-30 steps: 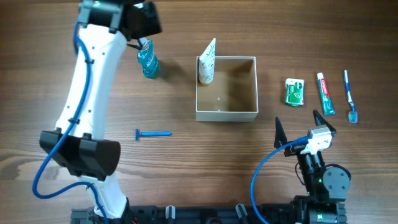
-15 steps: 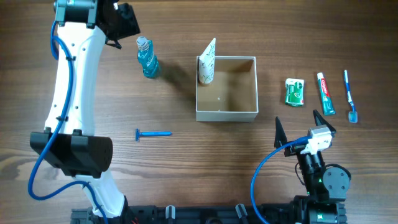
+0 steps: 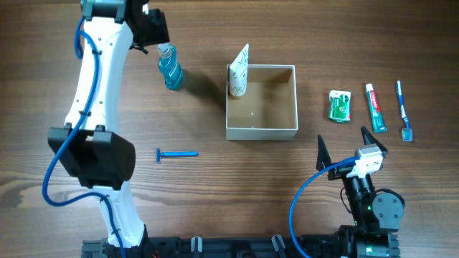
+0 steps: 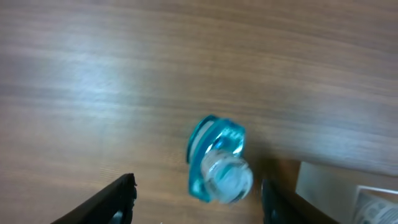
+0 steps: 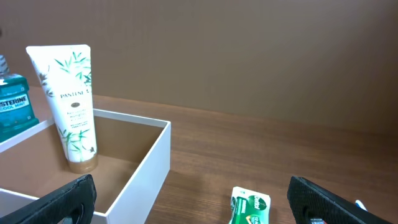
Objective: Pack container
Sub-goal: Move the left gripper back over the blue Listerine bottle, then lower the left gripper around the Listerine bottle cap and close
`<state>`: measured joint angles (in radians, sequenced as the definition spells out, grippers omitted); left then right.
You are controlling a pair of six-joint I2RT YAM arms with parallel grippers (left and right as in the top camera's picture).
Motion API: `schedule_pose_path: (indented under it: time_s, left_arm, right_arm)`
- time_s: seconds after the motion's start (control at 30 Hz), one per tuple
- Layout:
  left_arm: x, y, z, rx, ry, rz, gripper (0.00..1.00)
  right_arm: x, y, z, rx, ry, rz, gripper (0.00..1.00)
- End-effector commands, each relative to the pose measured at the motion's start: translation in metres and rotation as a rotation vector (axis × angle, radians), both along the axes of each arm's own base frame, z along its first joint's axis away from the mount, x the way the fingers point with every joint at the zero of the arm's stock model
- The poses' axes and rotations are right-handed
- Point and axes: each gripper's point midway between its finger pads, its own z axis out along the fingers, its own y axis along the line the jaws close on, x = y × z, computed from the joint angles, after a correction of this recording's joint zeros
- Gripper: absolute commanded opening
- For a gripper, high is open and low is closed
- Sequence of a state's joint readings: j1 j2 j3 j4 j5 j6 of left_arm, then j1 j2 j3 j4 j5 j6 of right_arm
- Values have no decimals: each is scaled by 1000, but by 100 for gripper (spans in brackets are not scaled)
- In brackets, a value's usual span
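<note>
Container (image 3: 262, 132) holds one tube (image 3: 239, 72); mouthwash bottle (image 3: 171, 72) and other items remain outside. Left gripper (image 4: 198, 183), right gripper (image 5: 191, 185): released, empty.

Even, bright light; soft shadows fall left of the mouthwash bottle (image 3: 170, 66). The left wrist view is motion-blurred, with glare on the counter (image 4: 93, 81).

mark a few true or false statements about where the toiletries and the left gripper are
1. The Pantene tube stands upright inside the container. True.
2. The mouthwash bottle is in the container. False: it stands on the table, outside the box.
3. The left gripper is shut on the bottle. False: it is open, with the bottle between its jaws.
4. The toothpaste lies between the floss pack and the toothbrush. True.
</note>
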<state>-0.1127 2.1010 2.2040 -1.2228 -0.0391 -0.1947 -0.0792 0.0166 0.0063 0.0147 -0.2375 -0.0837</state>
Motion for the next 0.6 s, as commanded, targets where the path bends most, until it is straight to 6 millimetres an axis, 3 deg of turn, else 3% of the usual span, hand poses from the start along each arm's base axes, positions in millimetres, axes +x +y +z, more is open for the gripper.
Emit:
schedule_pose_path:
  time_s: [0.0,0.1,0.33,0.57]
  left_arm:
    - [5,-11,-6,-36,-1,-57,68]
    - [4,-10,-11,-13,14,-93,79]
    - [5,-10,-20,-8,33,-102,75]
    - [5,-11,-43,-6,89,-103,75]
  right_arm:
    - [0,-2,1,7,-7,-14,100]
    - [0,-2,1,7,-6,-14,100]
    - [0,-2,1,7,-6,-14,100]
    - [0,-2,1,7,-7,-14,100]
